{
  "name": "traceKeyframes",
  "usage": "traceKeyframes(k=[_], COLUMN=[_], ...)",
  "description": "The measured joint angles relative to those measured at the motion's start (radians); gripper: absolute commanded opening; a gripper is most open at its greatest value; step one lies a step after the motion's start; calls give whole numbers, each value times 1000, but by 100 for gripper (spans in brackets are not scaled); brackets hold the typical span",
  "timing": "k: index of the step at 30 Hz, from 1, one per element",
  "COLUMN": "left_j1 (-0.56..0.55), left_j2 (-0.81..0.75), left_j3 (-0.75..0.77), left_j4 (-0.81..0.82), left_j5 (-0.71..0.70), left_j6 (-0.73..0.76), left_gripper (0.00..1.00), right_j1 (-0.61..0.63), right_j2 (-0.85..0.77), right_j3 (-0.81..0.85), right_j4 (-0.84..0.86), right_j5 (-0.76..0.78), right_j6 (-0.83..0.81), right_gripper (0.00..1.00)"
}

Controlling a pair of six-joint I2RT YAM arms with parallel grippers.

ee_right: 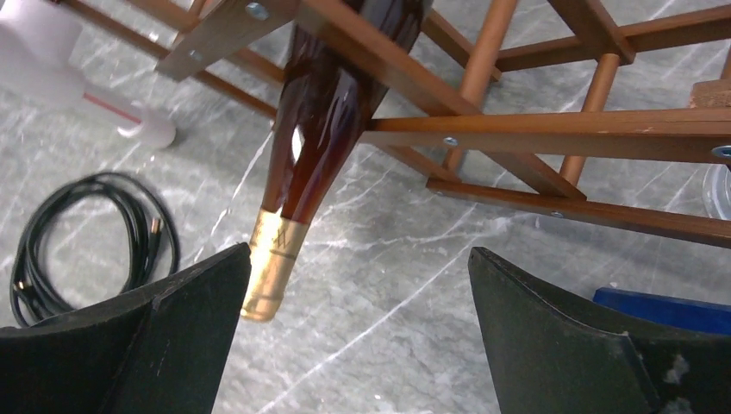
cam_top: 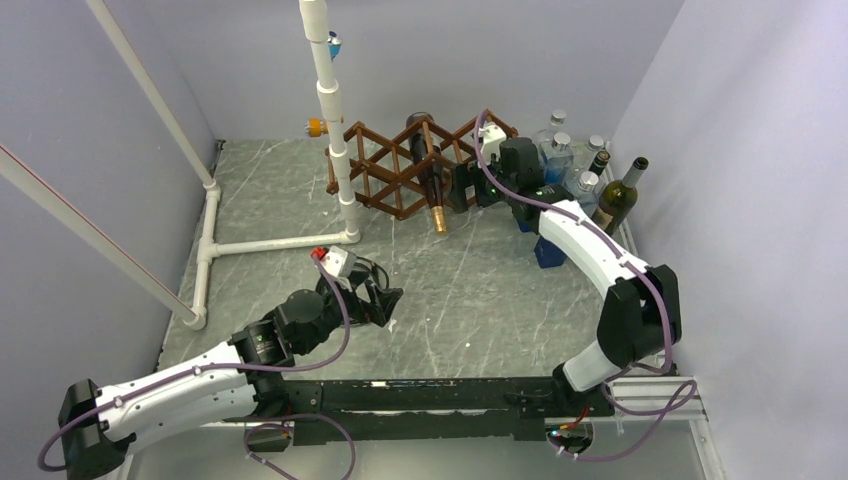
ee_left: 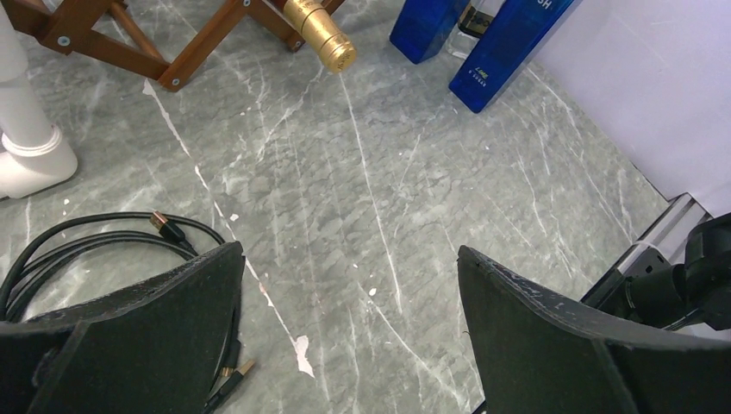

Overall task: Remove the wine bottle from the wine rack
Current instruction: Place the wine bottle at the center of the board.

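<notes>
Worktop (cam_top: 470,290): grey marble pattern, with a white chipped patch (ee_left: 302,349) on the surface.

White PVC pipe frame (cam_top: 338,165): upright post near the far edge, base pipes lying toward the left edge. An orange fitting (cam_top: 316,127) sits beside the post.

Black cable (ee_left: 168,228): coiled, lying flat, plug end exposed.

Far right corner: cluster of clear glass bottles (cam_top: 560,150), upright. A dark green bottle (cam_top: 618,200) stands at the right edge. Two blue square-sided containers (ee_left: 504,47) stand just in front of them.

The left gripper (ee_left: 347,250) is seen with jaws spread wide above the grey tabletop (ee_left: 388,172), nothing held between them. A coiled black cable (ee_left: 86,233) is laid beside one finger. Beyond, the gold-foiled wine bottle (ee_left: 321,36) is seen projecting from the wine rack (ee_left: 172,60), and two blue containers (ee_left: 500,52) are stood near the tabletop's walled edge.
</notes>
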Motion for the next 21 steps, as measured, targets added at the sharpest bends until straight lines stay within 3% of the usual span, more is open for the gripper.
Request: traceKeyframes(k=[8,21], left_j1=[0,0], left_j2=[-19,-24], left_j3=[-13,-28], left_j4=[-7,-8], left_j5=[-26,-45], left_j6=[-5,-6], left_gripper=[99,99], right_j1=[18,87], right_j2=[95,240], right_j3=[0,6], right_j4=[79,200], right_j5=[42,96], right_j6=[124,260], right_gripper=[98,86])
